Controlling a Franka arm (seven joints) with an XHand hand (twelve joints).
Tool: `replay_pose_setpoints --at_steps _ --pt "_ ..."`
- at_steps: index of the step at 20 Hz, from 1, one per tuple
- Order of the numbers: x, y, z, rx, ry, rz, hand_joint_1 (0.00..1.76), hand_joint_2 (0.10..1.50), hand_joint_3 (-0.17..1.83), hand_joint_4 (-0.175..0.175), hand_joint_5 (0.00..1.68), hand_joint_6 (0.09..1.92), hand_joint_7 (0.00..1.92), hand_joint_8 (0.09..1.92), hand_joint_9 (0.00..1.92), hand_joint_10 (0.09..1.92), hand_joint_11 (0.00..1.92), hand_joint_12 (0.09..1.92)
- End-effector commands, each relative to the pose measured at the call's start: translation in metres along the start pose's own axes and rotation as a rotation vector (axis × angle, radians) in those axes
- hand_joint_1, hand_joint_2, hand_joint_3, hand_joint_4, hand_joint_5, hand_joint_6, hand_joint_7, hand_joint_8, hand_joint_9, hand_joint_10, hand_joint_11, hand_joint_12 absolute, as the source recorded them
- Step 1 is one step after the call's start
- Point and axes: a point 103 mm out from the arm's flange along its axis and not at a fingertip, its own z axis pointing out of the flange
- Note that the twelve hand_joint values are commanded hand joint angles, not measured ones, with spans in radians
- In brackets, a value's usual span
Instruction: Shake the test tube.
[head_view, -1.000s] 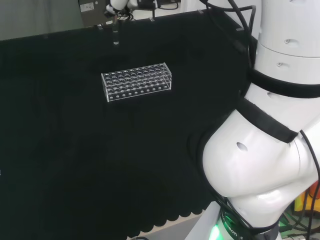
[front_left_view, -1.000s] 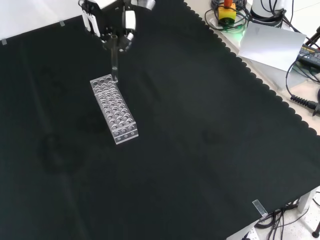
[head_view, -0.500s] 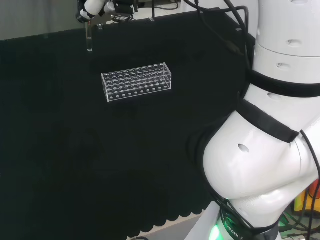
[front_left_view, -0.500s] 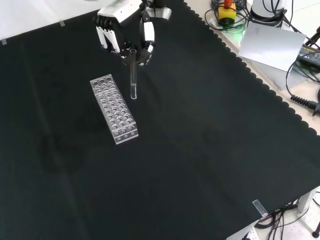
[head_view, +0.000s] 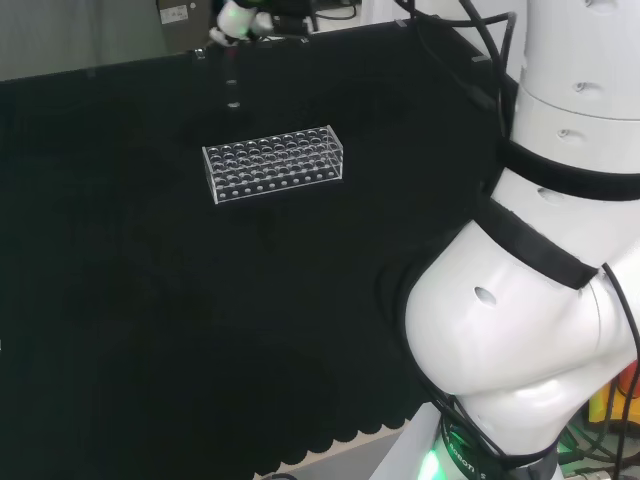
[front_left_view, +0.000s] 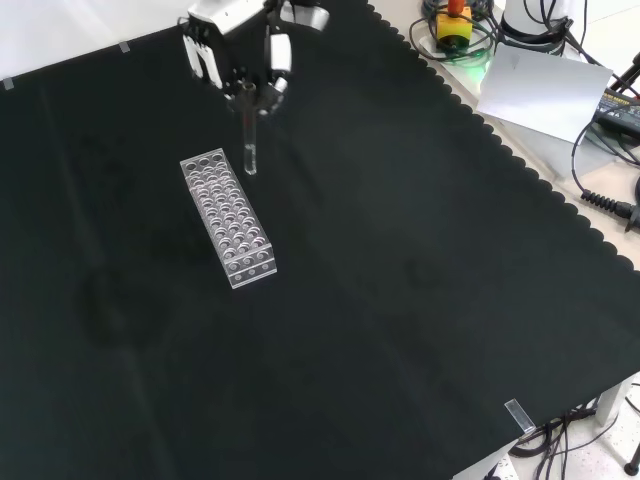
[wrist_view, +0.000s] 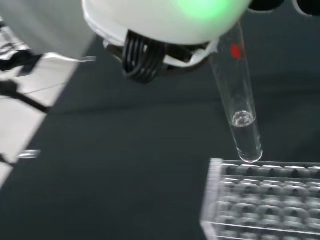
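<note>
Test tube held clear of the rack

My hand (front_left_view: 240, 55) pinches the test tube (front_left_view: 248, 135) at its upper end; the tube hangs upright above the black cloth (front_left_view: 400, 260), its base just beside the clear rack (front_left_view: 227, 217).

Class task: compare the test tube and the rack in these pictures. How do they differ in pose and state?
The test tube hangs upright in the air, pinched by the hand; the rack lies flat on the cloth, untouched. The tube holds a little clear liquid at its bottom; the rack's holes look empty. Both are clear.
</note>
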Motion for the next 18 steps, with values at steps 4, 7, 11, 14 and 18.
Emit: replay_pose_setpoints --at_steps 4,7,11,14,18 --pt "-0.138 -0.039 -0.025 -0.058 -0.102 0.297 1.24 0.58 0.69 -0.175 1.48 0.29 1.87 0.3 1.79 0.23 1.32 0.9" --pt "-0.165 -0.048 -0.036 -0.082 -0.108 0.36 1.24 0.58 0.69 -0.175 1.48 0.29 1.87 0.3 1.79 0.23 1.32 0.9" --pt "-0.183 -0.055 -0.043 -0.099 -0.109 0.411 1.24 0.58 0.69 -0.175 1.48 0.29 1.87 0.3 1.79 0.23 1.32 0.9" --pt "-0.182 -0.054 -0.043 -0.104 -0.089 0.413 1.24 0.58 0.69 -0.175 1.48 0.29 1.87 0.3 1.79 0.22 1.32 0.9" --pt "-0.154 -0.041 -0.032 -0.09 -0.061 0.37 1.24 0.58 0.69 -0.175 1.48 0.29 1.87 0.3 1.79 0.22 1.32 0.9"
